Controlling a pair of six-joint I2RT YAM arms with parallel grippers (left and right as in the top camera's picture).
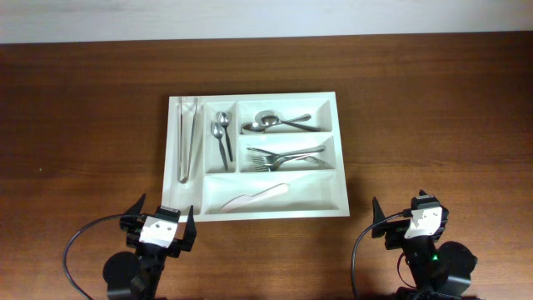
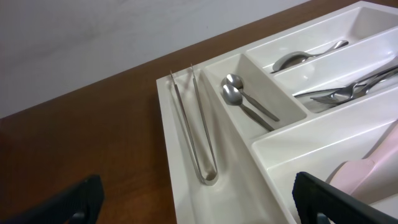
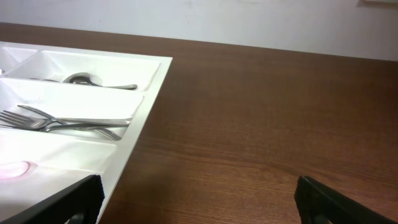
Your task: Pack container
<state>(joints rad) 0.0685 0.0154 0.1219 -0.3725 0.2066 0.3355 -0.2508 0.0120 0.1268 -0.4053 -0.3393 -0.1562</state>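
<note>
The white cutlery tray [image 1: 254, 100] lies mid-table. It holds metal tongs [image 1: 186, 137] in the left long slot, two small spoons [image 1: 221, 132] beside them, large spoons [image 1: 275, 122] at top right, forks [image 1: 283, 157] below those, and a white-pink utensil [image 1: 256, 197] in the front slot. My left gripper [image 1: 161, 223] is open and empty just in front of the tray's front-left corner; its wrist view shows the tongs [image 2: 196, 127] and small spoons [image 2: 239, 99]. My right gripper [image 1: 408, 218] is open and empty to the tray's front right, over bare wood [image 3: 261, 143].
The brown wooden table [image 1: 433, 108] surrounds the tray, with a pale wall along the far edge [image 1: 266, 17]. Black cables loop from both arm bases at the front edge. The tray's right rim [image 3: 146, 106] shows in the right wrist view.
</note>
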